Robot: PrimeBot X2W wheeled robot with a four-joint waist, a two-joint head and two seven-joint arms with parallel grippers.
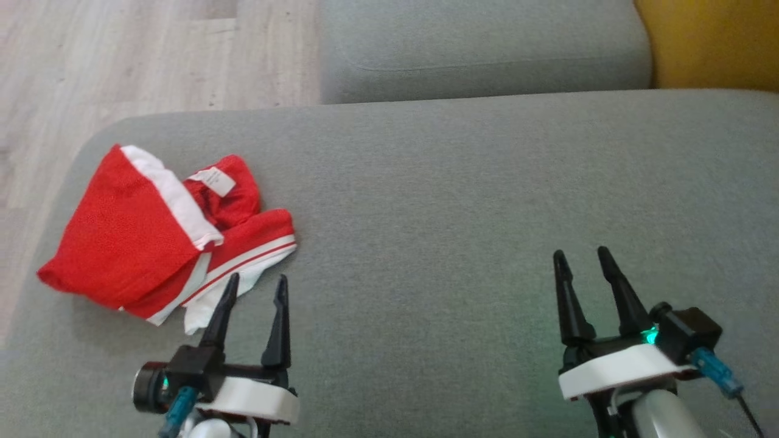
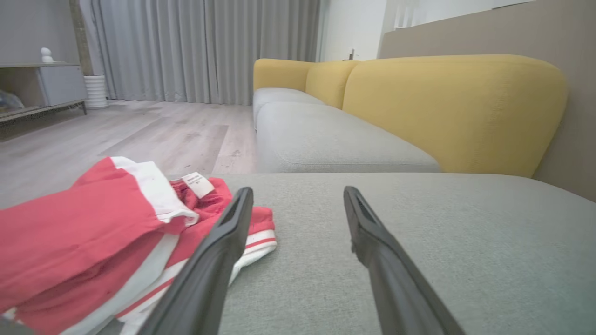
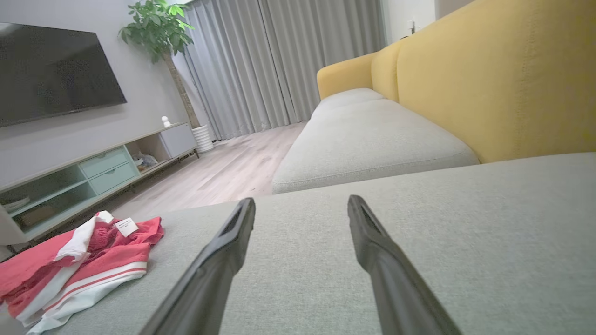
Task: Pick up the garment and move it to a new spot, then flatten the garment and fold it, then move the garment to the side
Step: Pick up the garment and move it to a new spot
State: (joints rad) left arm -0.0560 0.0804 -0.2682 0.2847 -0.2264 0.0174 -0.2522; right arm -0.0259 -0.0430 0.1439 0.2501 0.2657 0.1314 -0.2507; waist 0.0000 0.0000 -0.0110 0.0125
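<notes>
The garment (image 1: 152, 234), red with white bands and a white label, lies crumpled near the left edge of the grey sofa seat (image 1: 456, 201). It also appears at the lower left of the left wrist view as the garment (image 2: 93, 232) and of the right wrist view as the garment (image 3: 74, 265). My left gripper (image 1: 257, 283) is open just right of and below the cloth, its left fingertip over the white hem, holding nothing. My right gripper (image 1: 581, 254) is open far to the right, over bare cushion.
Wooden floor (image 1: 122, 55) lies beyond the seat's left edge. A second grey cushion (image 1: 481, 48) sits behind, with a yellow backrest (image 1: 712, 42) at the right. A TV stand (image 3: 84, 172) and curtains (image 2: 205, 46) stand across the room.
</notes>
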